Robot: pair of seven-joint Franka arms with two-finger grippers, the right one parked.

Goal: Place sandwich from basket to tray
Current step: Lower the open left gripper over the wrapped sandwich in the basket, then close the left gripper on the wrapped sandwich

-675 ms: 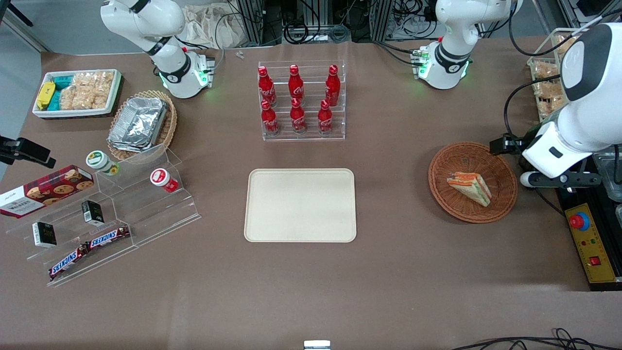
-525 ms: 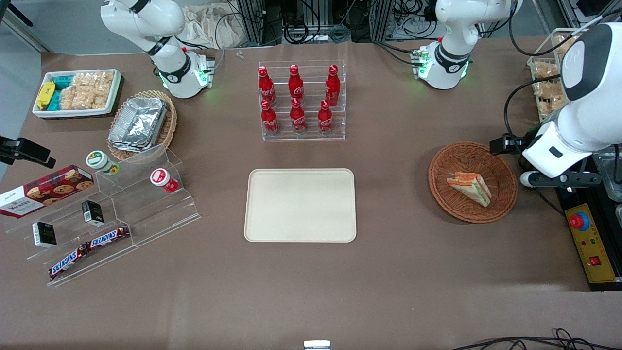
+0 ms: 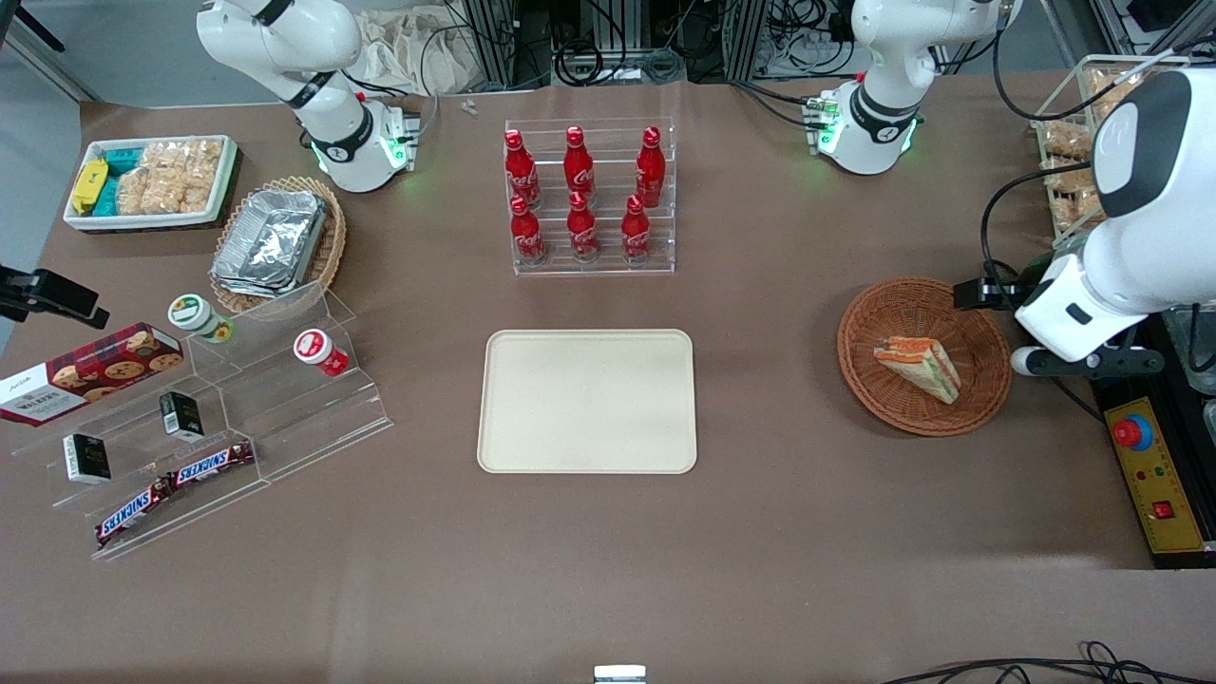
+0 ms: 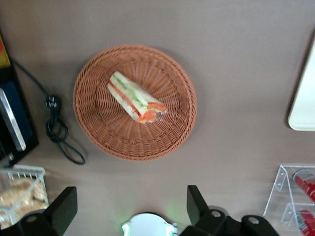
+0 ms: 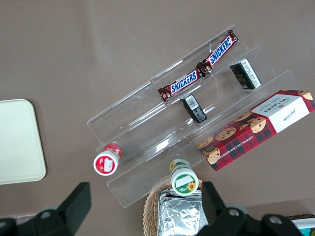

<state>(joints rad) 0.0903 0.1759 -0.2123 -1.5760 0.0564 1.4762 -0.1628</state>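
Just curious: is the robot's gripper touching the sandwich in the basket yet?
Apart. In the left wrist view the open gripper hovers above, bare table between it and the basket holding the sandwich.

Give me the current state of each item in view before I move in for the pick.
sandwich: lying in the basket, wrapped, not gripped.
basket: on the table, holding only the sandwich.
tray: flat on the table, nothing on it.
gripper: above the table beside the basket, jaws open, holding nothing.
cola bottles: six, upright in the clear rack.
Snickers bars: two, lying on the acrylic step shelf.
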